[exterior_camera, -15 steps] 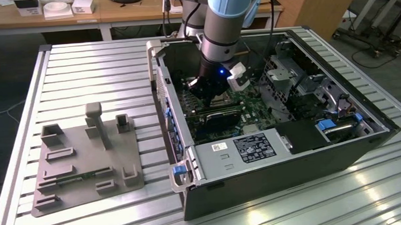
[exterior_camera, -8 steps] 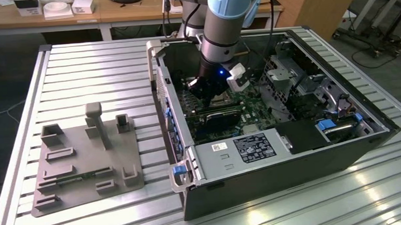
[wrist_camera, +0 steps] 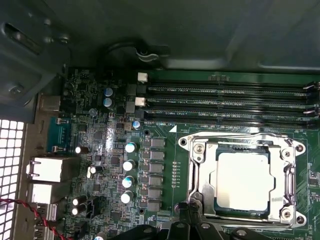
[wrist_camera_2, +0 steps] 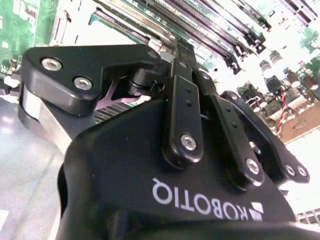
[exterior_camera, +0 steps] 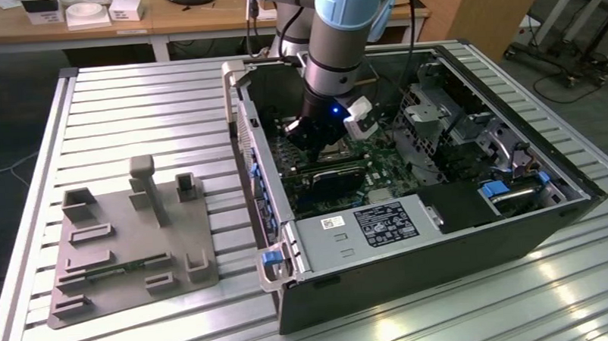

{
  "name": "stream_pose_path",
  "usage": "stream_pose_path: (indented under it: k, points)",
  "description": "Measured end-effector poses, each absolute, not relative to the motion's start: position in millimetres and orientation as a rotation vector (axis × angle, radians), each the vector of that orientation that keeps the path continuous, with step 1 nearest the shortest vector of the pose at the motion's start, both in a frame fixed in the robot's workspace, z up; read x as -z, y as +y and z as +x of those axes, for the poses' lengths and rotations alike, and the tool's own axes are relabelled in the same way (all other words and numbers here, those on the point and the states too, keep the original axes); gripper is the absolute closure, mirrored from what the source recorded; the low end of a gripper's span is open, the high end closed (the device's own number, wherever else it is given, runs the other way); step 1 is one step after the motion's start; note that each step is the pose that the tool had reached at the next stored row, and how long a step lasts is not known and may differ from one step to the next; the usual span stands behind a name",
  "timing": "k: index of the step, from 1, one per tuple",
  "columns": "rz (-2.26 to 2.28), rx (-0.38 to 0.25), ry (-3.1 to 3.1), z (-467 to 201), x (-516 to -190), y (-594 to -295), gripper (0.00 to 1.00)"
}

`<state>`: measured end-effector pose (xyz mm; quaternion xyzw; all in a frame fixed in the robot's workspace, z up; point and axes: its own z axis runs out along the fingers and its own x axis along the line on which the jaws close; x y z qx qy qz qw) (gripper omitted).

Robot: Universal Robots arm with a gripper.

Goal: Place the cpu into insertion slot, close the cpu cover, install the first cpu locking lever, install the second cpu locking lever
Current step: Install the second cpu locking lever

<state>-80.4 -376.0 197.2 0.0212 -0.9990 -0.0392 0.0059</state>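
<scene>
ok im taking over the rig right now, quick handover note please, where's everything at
Claw: down inside the open computer case, just above the board at the socket's edge. It is shut; nothing seen in it.
Chip: sitting in the socket, silvery face up.
Cover: the metal frame lies flat around the chip.
Levers: can't tell if either is latched.
Done: chip placed, cover looks closed.
Left: check and secure both levers.

case wall (exterior_camera: pixel 243 112) close beside arm, memory slots (wrist_camera: pixel 225 100) flank insertion slot (wrist_camera: pixel 200 175)
</scene>
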Motion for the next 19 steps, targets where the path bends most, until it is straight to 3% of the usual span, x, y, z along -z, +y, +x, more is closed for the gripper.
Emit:
stream_pose_path:
  k: [19]
  points:
    - [0.067,0.052,-3.127,-85.6,-199.3,-376.0,0.90]
